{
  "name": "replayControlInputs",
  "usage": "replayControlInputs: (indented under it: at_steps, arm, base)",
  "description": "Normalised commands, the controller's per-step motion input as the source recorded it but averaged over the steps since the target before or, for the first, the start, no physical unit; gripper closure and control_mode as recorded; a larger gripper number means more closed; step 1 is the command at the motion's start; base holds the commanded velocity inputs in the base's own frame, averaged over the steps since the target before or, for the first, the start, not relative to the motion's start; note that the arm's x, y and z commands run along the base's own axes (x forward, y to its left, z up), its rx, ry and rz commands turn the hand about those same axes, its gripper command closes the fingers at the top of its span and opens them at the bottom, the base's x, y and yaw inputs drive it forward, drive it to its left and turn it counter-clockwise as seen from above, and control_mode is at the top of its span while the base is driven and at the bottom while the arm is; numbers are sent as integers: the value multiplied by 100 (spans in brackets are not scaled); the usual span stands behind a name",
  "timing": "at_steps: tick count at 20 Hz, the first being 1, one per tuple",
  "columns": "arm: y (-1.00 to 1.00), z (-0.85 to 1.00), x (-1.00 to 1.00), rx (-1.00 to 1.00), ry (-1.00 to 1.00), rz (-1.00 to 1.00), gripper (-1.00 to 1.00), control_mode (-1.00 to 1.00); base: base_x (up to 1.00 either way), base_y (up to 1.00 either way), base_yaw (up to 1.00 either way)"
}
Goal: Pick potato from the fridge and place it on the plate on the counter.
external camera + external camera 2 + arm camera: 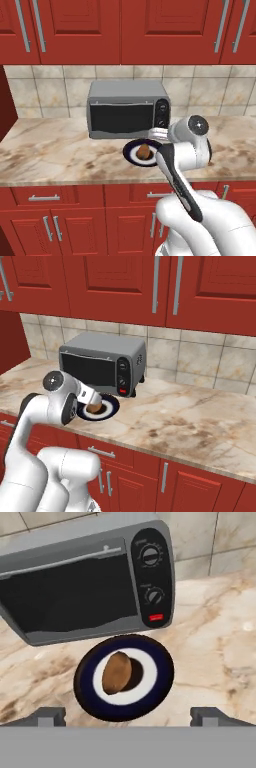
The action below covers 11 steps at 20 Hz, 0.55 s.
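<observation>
The brown potato [117, 672] lies in the pale centre of the dark-rimmed plate [90, 692], free of any grip. The plate [129, 152] sits on the marbled counter [50, 150] just in front of the grey microwave [127, 110]. From the right base view, the potato [95, 405] shows on the plate [109, 407] just past the hand. My gripper [128, 717] hangs a little above and on the near side of the plate, open, its two fingertips [50, 716] set wide with nothing between them. The fridge is out of view.
The microwave [85, 587] stands close behind the plate, its door shut and its knobs on the right. Red wall cabinets [125, 30] hang above. Bare marbled counter [200, 421] stretches to the right of the plate. Below it are red cabinet doors [75, 220] with bar handles.
</observation>
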Motion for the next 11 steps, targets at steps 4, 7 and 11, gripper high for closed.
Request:
replayControlInputs:
  at_steps: [4,7,11]
  arm:
    - [-16,0,-96,0,-1,0,-100,-100]
    - [-16,11,-95,0,-6,0,-100,-100]
    - [-15,19,-86,0,-7,0,-100,-100]
  base:
    - [0,0,0]
    - [0,0,0]
    - [0,0,0]
